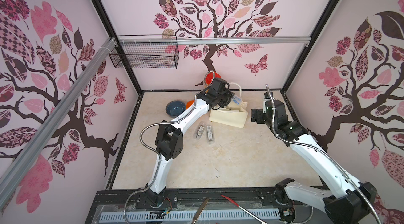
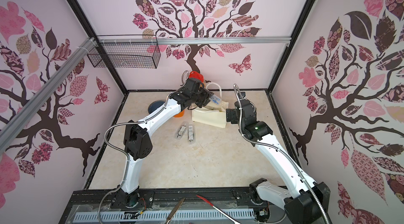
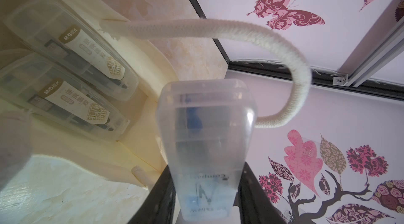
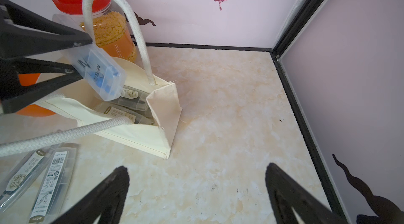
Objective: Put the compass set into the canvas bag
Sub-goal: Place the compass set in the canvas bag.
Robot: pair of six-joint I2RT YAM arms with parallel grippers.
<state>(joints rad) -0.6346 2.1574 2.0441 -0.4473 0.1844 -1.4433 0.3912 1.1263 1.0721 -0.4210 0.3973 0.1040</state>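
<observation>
The cream canvas bag [image 1: 229, 118] [image 2: 208, 119] [image 4: 135, 134] stands open at the back of the table. My left gripper [image 3: 206, 168] [image 1: 230, 101] is shut on a clear compass set case [image 3: 207, 133] [image 4: 98, 73] with blue parts inside, tilted just above the bag's mouth beside a rope handle [image 3: 240, 30]. Two compass sets [image 3: 72, 43] [image 3: 72, 105] [image 4: 129, 99] lie inside the bag. Two others [image 1: 199, 132] [image 1: 209, 135] [image 4: 54, 179] lie on the table in front of it. My right gripper [image 4: 196, 169] [image 1: 254, 114] hangs open and holds nothing, right of the bag.
A red-lidded jar [image 4: 109, 28] [image 1: 211, 77] stands behind the bag. A blue bowl [image 1: 175, 108] and an orange cup [image 1: 190, 103] sit to its left under my left arm. A wire basket [image 1: 144, 52] hangs on the back wall. Hand tools [image 1: 201, 210] lie on the front rail.
</observation>
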